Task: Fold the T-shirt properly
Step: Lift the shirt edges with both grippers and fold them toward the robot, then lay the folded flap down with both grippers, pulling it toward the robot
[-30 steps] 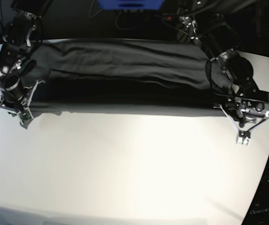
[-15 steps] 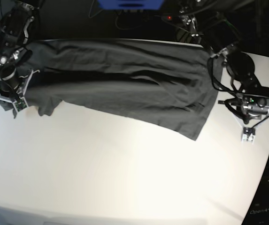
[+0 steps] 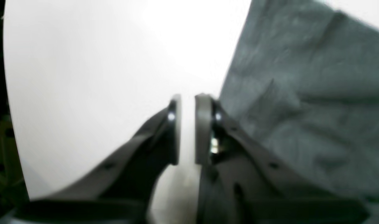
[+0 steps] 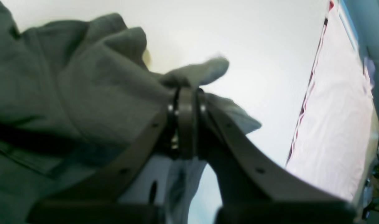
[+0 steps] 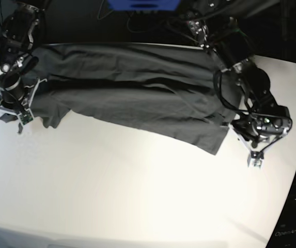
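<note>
Much of the white bench (image 5: 137, 196) nearest us lies bare. Farther back, on the right, we see the left pincer (image 3: 187, 124) well above the bench just beside the T-shirt's (image 5: 137, 88) right edge; its jaws stand slightly parted with only white surface in the gap, and it grips nothing. The T-shirt, dark charcoal grey and lightly wrinkled, stretches across the far half of the bench with its left end lifted off it, its near right corner reaching closest to us. At the far left, we find the right pincer (image 4: 185, 109) clamped tight on a bunched fold of the T-shirt's left end, with a tongue of cloth poking out past the fingertips (image 4: 185, 96). Beyond the bench everything is dark.
</note>
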You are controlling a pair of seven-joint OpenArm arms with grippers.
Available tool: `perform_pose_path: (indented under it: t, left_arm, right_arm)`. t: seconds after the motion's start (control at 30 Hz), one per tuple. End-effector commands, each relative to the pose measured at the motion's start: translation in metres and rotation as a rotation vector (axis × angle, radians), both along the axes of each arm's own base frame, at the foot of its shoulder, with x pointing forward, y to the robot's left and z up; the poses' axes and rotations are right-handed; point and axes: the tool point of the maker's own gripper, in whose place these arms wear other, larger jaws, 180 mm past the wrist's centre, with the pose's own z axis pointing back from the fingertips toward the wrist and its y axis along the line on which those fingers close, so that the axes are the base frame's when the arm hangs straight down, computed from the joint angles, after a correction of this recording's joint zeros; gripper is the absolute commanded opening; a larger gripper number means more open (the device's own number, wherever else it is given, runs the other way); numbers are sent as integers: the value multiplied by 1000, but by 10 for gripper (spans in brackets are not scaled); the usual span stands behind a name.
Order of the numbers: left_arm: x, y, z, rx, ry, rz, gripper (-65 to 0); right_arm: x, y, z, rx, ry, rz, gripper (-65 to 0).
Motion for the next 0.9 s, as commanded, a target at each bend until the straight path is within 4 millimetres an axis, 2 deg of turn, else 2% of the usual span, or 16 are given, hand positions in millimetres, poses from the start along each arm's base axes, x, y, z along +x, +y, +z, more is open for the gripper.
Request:
perform_pose_path:
  t: [0.0,0.1,0.17,0.23,0.43,0.57,0.73,0.87]
  left_arm:
    - [20,-2,13,-18,-55,-5,-503]
    - [36,-6,11,-67,-49,0,-404]
    - [49,-5,17,-95,-65,12,-365]
    - [57,-10,15,-123,-58,5,-360]
    - [79,-41,-5,-221,-86,-60,-360]
    - [84,-63,-23,-292,-94,-91,-360]
    - [82,-69,-35,-321,-78,-99,-360]
    - [81,-67,-35,-316,-71,-98,-360]
  right_arm:
    - [7,0,11,-10,-40,14,-643]
    - [7,2,10,-9,-37,18,-643]
    - [7,2,10,-9,-35,17,-643]
    - [7,2,10,-9,-37,17,-643]
    - [6,2,9,-9,-34,17,-643]
    - [6,2,9,-9,-34,17,-643]
    - [6,0,10,-11,-33,13,-643]
    - [6,1,10,-12,-33,15,-643]
